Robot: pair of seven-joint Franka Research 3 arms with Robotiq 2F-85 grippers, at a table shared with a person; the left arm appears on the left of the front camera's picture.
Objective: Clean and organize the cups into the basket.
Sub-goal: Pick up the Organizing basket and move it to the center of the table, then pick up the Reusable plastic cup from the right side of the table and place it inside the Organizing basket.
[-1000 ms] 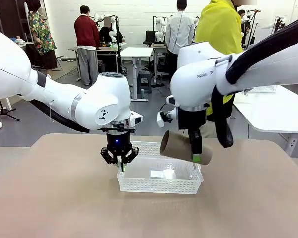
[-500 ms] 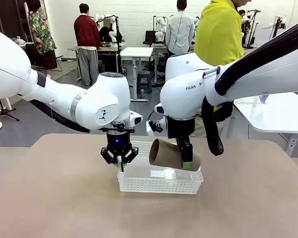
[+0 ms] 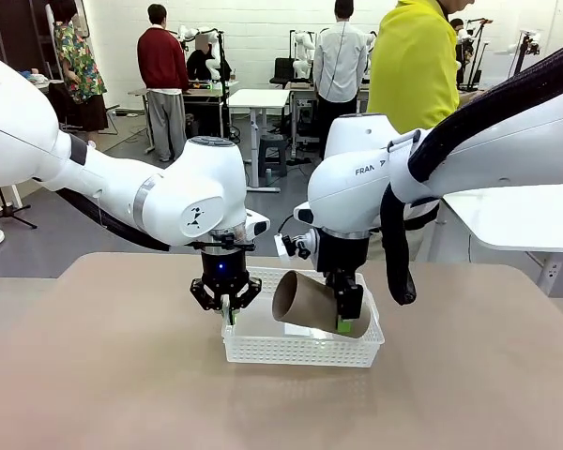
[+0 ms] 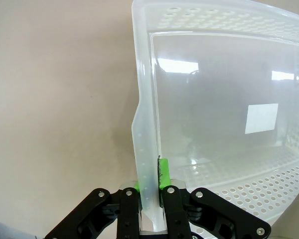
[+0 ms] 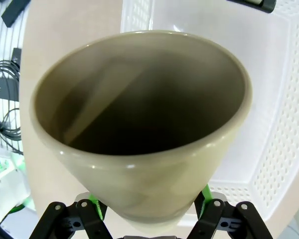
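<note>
The white perforated basket point(image 3: 300, 349) sits mid-table. My left gripper point(image 3: 227, 314) is shut on its left wall; in the left wrist view the green pads point(image 4: 162, 175) pinch that wall point(image 4: 143, 124), and the basket's floor is bare. One taupe-brown cup point(image 3: 305, 302) lies tilted on its side, mouth toward picture left, just above the basket's inside. My right gripper point(image 3: 345, 324) is shut on the cup's narrow base. In the right wrist view the cup's open mouth point(image 5: 139, 94) faces the camera, held by my right gripper point(image 5: 149, 200), over the basket point(image 5: 284, 124).
A person in a yellow top point(image 3: 413, 66) stands at the far side of the tan table point(image 3: 103, 375). A white table point(image 3: 516, 211) stands off to the right. Cables point(image 5: 2, 114) hang beyond the table edge in the right wrist view.
My right arm has carried the cup leftward and down, from beside the basket's right end to over its inside. The left gripper and the basket have stayed put.
</note>
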